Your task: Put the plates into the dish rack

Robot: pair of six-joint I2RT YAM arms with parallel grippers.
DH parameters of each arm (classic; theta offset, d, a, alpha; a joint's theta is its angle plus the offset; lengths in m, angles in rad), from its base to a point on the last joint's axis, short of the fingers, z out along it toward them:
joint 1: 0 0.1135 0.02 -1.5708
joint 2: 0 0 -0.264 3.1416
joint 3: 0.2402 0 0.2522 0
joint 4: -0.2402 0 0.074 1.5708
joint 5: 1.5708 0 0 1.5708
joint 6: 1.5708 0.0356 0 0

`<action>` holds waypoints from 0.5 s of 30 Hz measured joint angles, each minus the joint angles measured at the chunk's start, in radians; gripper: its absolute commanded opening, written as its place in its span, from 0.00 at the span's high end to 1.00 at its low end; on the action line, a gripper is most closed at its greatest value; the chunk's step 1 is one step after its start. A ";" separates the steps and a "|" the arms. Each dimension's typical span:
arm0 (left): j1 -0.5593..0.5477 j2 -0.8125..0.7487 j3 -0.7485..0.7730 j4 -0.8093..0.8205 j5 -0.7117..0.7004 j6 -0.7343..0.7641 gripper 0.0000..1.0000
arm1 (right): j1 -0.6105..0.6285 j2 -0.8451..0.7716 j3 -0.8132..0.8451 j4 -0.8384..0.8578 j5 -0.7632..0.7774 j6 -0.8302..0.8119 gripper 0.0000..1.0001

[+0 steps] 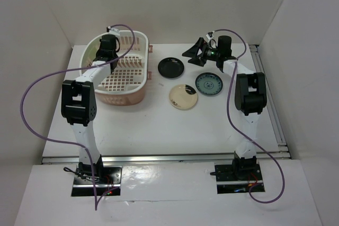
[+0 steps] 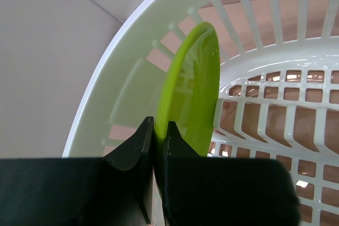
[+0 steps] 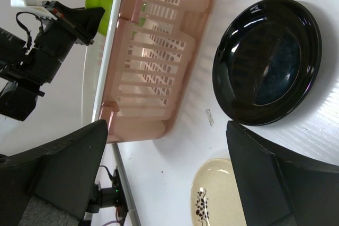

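Observation:
My left gripper (image 2: 159, 130) is shut on the edge of the lime green plate (image 2: 193, 88) and holds it on edge inside the rounded far end of the pale pink dish rack (image 2: 143, 30). In the top view the left gripper (image 1: 106, 46) is over the rack (image 1: 124, 98). The glossy black plate (image 1: 171, 68), the cream plate (image 1: 183, 97) and the dark teal patterned plate (image 1: 209, 84) lie flat on the table right of the rack. My right gripper (image 1: 196, 54) is open and empty, above the table behind the black plate (image 3: 267, 59) and the cream plate (image 3: 217, 194).
White walls enclose the table at the back and on both sides. The rack's long side (image 3: 153, 62) faces the plates, with a strip of bare table between. A metal rail (image 1: 270, 104) runs along the right edge.

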 measured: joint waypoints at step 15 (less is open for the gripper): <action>0.005 0.036 0.000 0.006 0.000 -0.013 1.00 | 0.000 0.000 0.000 0.000 -0.002 0.000 0.00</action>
